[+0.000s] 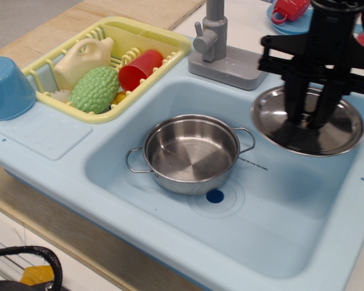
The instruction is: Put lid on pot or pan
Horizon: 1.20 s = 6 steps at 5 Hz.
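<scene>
The small shiny steel pot (191,153) with two wire loop handles stands open in the light blue sink basin (279,224), left of centre. The round steel lid (270,118) hangs in the air above the basin's back right part, to the right of the pot and higher than its rim. My black gripper (307,120) comes down from above and is shut on the lid's centre; the knob is hidden between the fingers. The lid looks slightly tilted.
A grey faucet (221,48) stands behind the basin. A yellow dish rack (173,42) at the back left holds a red cup (139,68), a green vegetable (94,89) and a cream item. A blue bowl (7,86) sits upside down at far left.
</scene>
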{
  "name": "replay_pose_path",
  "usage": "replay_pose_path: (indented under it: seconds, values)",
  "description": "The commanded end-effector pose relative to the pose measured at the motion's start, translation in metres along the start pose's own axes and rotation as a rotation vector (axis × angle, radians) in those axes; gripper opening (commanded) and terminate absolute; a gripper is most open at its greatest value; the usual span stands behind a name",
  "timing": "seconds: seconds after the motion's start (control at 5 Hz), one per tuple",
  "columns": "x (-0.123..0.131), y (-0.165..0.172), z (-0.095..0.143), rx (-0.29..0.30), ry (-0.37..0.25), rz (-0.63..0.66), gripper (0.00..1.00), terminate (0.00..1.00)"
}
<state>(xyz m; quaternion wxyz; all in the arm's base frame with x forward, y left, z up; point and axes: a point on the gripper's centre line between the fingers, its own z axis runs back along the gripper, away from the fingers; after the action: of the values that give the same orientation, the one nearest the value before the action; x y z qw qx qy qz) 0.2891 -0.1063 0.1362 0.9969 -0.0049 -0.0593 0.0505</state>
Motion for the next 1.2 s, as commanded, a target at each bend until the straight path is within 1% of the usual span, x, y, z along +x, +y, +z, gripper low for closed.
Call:
replay_pose_path:
  seconds: [0.0, 0.2, 0.4, 0.6, 0.8, 1.0]
  values:
    - [-0.017, 0.031, 0.025, 0.018, -0.049, 0.09, 0.0, 0.0]
    - [-0.026, 0.05, 0.022, 0.022, -0.035, 0.128, 0.0, 0.0]
    - [-0.027, 0.072, 0.017, 0.018, 0.01, 0.162, 0.0, 0.0]
    - [-0.026, 0.085, 0.01, 0.014, 0.001, 0.171, 0.0, 0.0]
    - [-0.029, 0.094, 0.001, -0.004, 0.022, 0.189, 0.0, 0.0]
    - [-0.031, 0.098, -0.007, -0.02, 0.011, 0.191, 1.0, 0.0]
